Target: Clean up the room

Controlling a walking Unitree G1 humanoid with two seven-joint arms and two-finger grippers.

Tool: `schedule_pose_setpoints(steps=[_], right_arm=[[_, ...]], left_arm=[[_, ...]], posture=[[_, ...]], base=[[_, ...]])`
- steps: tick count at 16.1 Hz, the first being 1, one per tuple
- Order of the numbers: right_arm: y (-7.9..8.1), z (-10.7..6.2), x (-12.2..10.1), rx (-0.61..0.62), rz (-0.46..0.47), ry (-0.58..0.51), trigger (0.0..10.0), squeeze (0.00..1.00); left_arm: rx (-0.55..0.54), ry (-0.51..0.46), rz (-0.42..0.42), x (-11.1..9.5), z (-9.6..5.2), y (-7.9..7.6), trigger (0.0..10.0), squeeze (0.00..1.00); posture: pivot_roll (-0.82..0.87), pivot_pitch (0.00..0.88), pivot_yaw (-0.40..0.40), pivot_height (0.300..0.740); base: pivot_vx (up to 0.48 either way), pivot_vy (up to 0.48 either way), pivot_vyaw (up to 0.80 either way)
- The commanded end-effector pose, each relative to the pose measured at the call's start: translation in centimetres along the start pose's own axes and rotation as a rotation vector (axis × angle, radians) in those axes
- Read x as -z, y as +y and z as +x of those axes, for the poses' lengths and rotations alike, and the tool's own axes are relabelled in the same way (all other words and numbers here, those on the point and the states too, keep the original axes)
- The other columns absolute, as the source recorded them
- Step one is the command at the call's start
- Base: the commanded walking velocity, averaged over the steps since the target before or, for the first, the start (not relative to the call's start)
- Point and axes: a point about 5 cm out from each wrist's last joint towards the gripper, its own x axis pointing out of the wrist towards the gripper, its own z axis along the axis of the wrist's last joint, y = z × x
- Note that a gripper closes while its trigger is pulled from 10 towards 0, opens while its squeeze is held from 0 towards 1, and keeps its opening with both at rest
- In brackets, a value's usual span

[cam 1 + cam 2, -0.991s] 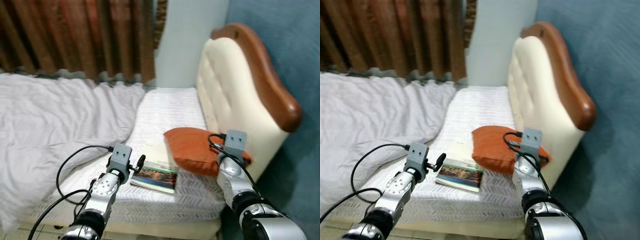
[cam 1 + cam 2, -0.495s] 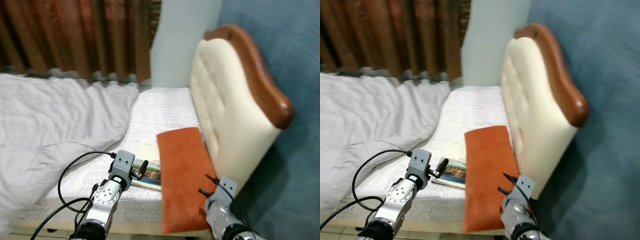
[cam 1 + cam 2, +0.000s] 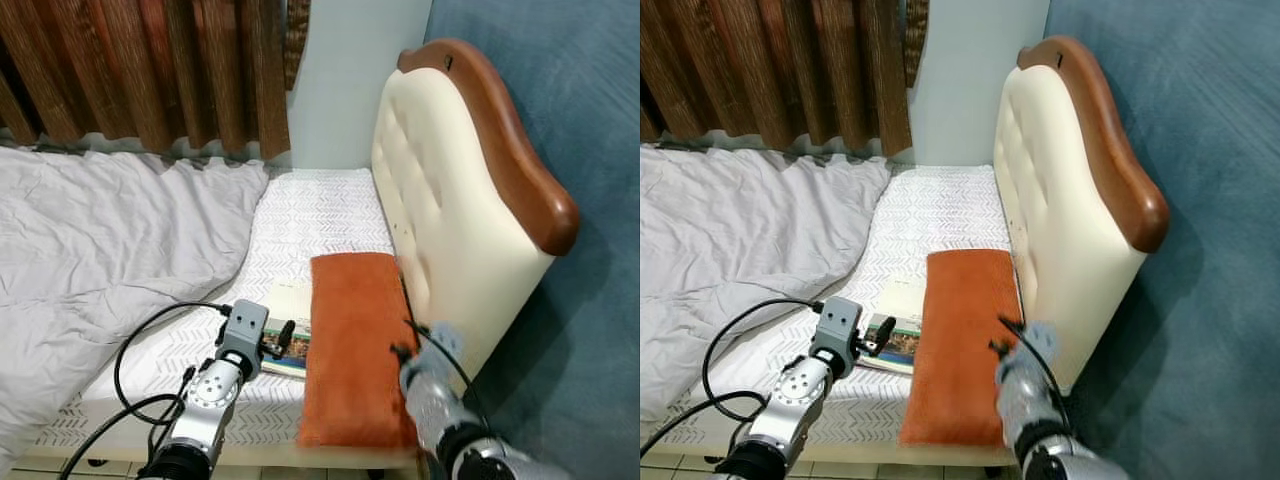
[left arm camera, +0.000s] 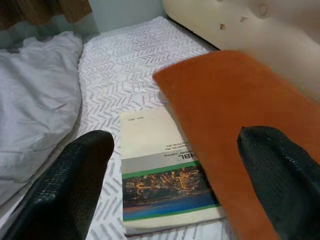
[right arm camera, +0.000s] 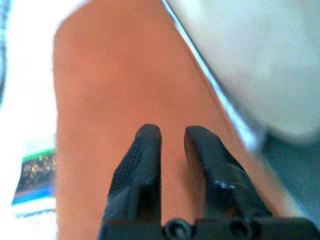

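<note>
The orange pillow (image 3: pixel 355 345) is now lying flat and lengthwise on the mattress, one long edge just beside the padded headboard (image 3: pixel 440 215), its near end overhanging the bed edge. A second ago it was bunched against the headboard under your right arm; half a second ago it was hanging off the edge. So it is being laid out, and you should judge this pillow step as nearly done, though it is sitting askew and too close to the edge.

The right gripper (image 5: pixel 172 142) is hovering over the pillow's near end, fingers almost together with a thin gap and nothing pinched between them.

Away from the headboard, the book (image 4: pixel 160 175) is lying flat with one long edge tucked under the pillow. The left gripper (image 4: pixel 175 182) is holding spread wide above the book, empty.

Further out, the grey blanket (image 3: pixel 90 250) is lying rumpled, curtains (image 3: pixel 150 70) behind.

The left wrist view is showing you the book's cover and the overlap clearly. The head views are giving you the overhang.
</note>
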Motion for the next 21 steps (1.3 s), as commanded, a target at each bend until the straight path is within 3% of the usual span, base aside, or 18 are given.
schedule_pose_setpoints(steps=[1, 7, 9, 10, 11, 12, 14, 17, 19, 21], right_arm=[[0.3, 0.2, -1.2, -0.019, -0.048, -0.057, 10.0, 1.0], [0.4, 0.1, -1.1, -0.036, -0.044, -0.065, 10.0, 1.0], [0.5, 0.1, -2.9, -0.058, -0.161, -0.181, 10.0, 1.0], [-0.1, -0.3, -4.9, -0.052, -0.326, -0.36, 10.0, 0.41], [-0.7, -1.1, -5.5, -0.068, -0.347, -0.453, 10.0, 0.0], [-2.0, -2.5, -6.1, -0.079, -0.353, -0.562, 10.0, 0.0], [-4.5, -5.0, -6.2, -0.036, -0.363, -0.641, 10.0, 0.0], [-8.1, -7.4, -5.0, 0.025, -0.398, -0.632, 10.0, 0.0], [-8.9, -8.4, -2.0, 0.006, -0.435, -0.483, 10.0, 0.0], [-7.6, -8.2, -1.1, -0.042, -0.457, -0.458, 10.0, 0.0]], left_arm=[[0.011, -0.009, 0.023, -0.4, 0.1, -0.2, 10.0, 0.0], [0.019, -0.009, 0.024, -0.7, 0.4, -0.5, 10.0, 0.0], [0.013, -0.013, 0.02, -0.7, 0.3, -0.3, 10.0, 0.0], [-0.007, -0.05, 0.006, -1.0, -0.2, -0.1, 10.0, 0.0], [-0.026, -0.093, -0.007, -1.4, -0.7, 0.1, 10.0, 0.0], [-0.051, -0.154, -0.014, -2.0, -1.6, 0.5, 10.0, 0.0], [-0.084, -0.22, -0.016, -2.9, -2.8, 0.7, 10.0, 0.0], [-0.102, -0.243, -0.031, -3.1, -4.5, 0.3, 10.0, 0.0], [-0.121, -0.187, -0.056, -1.9, -4.7, -0.2, 10.0, 0.0], [-0.145, -0.172, -0.073, -1.9, -4.1, -0.2, 10.0, 0.0]], posture=[[0.03, 0.056, -0.07, 0.74], [0.02, 0.052, -0.066, 0.74], [0.02, 0.046, -0.067, 0.74], [0.01, 0.035, -0.069, 0.74], [0.0, 0.027, -0.069, 0.74], [-0.01, 0.016, -0.068, 0.74], [-0.01, 0.0, -0.061, 0.74], [-0.03, 0.0, -0.048, 0.74], [-0.04, 0.0, -0.038, 0.74], [-0.04, 0.0, -0.033, 0.74]], base=[[0.0, 0.0, 0.0], [0.0, 0.0, 0.0], [0.0, 0.0, 0.0], [0.0, 0.0, 0.0], [0.0, 0.0, 0.0], [0.0, 0.0, 0.0], [0.0, 0.0, 0.0], [0.0, 0.0, 0.0], [0.0, 0.0, 0.0], [0.0, 0.0, 0.0]])
